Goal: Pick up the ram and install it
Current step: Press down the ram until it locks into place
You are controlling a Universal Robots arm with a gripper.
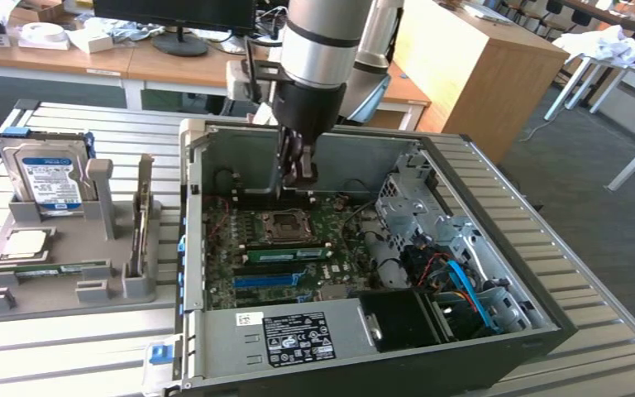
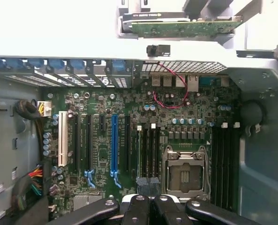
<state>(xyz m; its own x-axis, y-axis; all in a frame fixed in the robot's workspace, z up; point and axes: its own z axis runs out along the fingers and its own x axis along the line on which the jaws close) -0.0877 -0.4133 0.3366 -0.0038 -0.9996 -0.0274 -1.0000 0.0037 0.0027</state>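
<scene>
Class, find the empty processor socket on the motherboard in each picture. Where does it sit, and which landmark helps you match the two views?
Exterior view: the processor socket sits mid-motherboard, just beneath the gripper.
Wrist view: the processor socket lies between two banks of black memory slots, close to the gripper.
Shared landmark: the blue expansion slot, on the same board.

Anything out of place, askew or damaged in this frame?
Nothing stands out. The computer case lies open, its motherboard looks intact, and the hard drive stands upright in the grey holder.
</scene>
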